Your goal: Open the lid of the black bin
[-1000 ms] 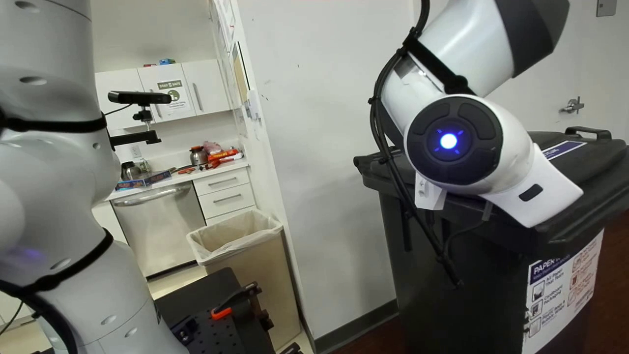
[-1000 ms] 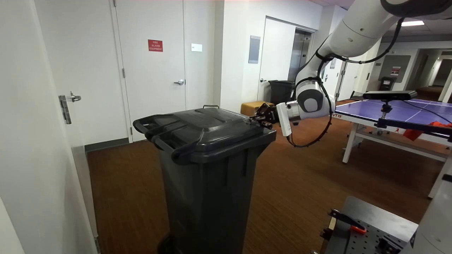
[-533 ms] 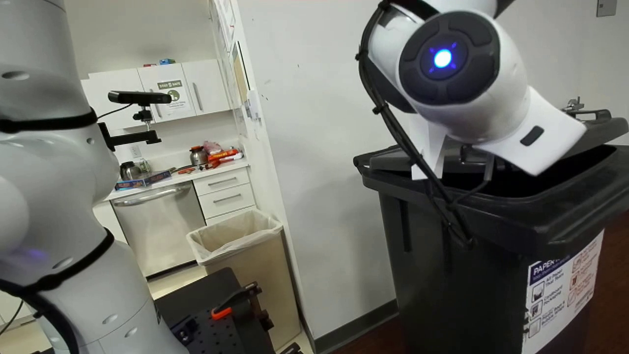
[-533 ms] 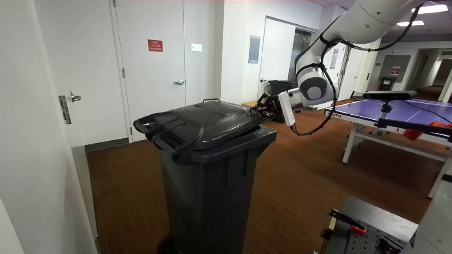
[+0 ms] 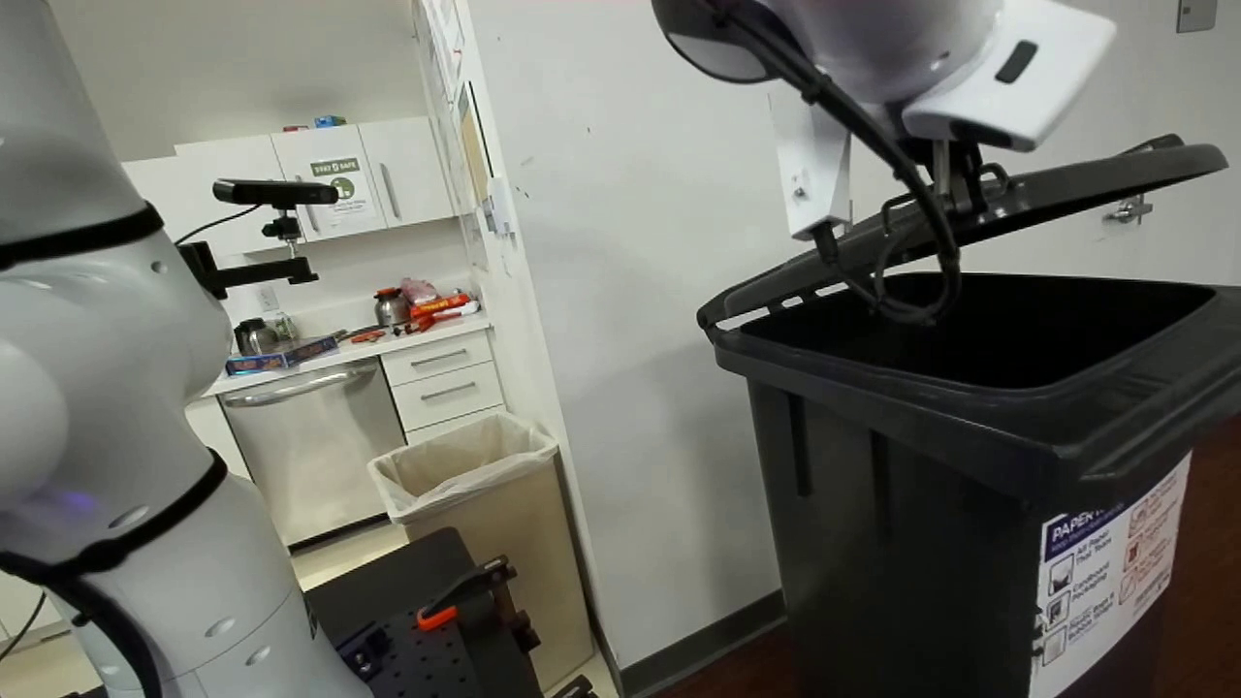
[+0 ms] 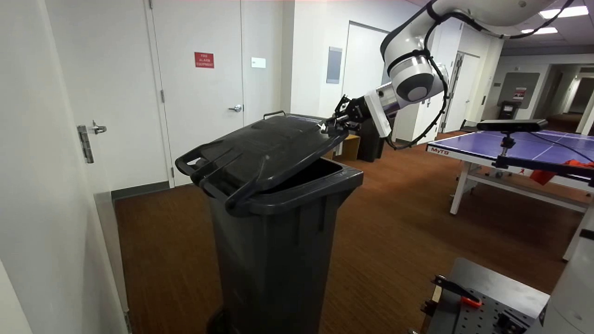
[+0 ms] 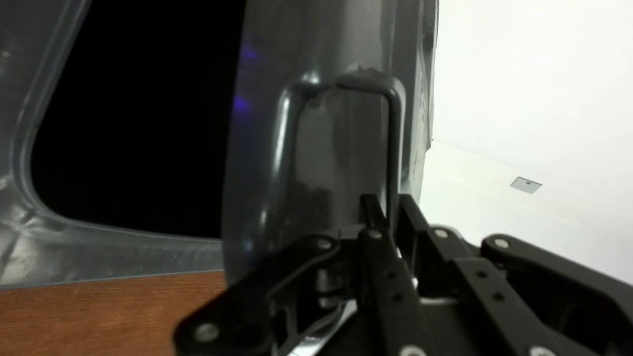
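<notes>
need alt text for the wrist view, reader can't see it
Black jaws are shut on the bar handle of the black lid, which stands raised from the black bin; the bin's opening shows at left, too dark to see into. Brown floor shows at lower left, a white wall at right.

- A white wall (image 5: pixel 640 291) meets a dark baseboard (image 5: pixel 703 644) at its foot.
- The floor (image 6: pixel 399 232) is reddish-brown, beneath a blue-purple table (image 6: pixel 478 142) lined in white.
- A white door (image 6: pixel 199 125) bears a lever handle (image 6: pixel 236 108) and a red sign (image 6: pixel 204 60).
- Two ceiling lights (image 6: pixel 564 12) are lit.
- White cabinets (image 5: pixel 289 157) hang above a counter (image 5: pixel 417 339), with drawers (image 5: pixel 441 375) and a metal-fronted appliance (image 5: pixel 310 446) below.
</notes>
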Controlling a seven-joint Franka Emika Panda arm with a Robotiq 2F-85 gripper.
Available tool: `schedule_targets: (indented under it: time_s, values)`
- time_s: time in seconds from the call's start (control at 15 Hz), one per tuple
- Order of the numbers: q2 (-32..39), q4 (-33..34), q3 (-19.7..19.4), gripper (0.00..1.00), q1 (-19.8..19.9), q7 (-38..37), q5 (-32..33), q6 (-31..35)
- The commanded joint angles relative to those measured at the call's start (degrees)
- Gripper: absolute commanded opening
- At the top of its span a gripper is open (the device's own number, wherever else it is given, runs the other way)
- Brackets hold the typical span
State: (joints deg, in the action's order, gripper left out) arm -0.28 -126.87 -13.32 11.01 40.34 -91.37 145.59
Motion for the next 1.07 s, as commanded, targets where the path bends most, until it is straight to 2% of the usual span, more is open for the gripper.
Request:
schedule_targets:
  time_s: [0.0, 0.33, 0.6, 0.67, 1.0]
  values:
    - [-4.78, -0.19, 2.5, 0.03, -1.2, -8.55, 7.23, 3.61]
    - [-7.66, 0.78, 5.09, 0.03, -2.0, -16.41, 16.52, 7.28]
    - [-8.8, 1.83, 6.65, 0.03, -1.57, -21.7, 23.19, 7.44]
    - [-7.18, 1.07, 5.72, 0.12, -1.18, -17.08, 21.39, 7.47]
    - [-7.61, 1.2, 6.07, 0.12, -1.18, -18.27, 22.89, 7.48]
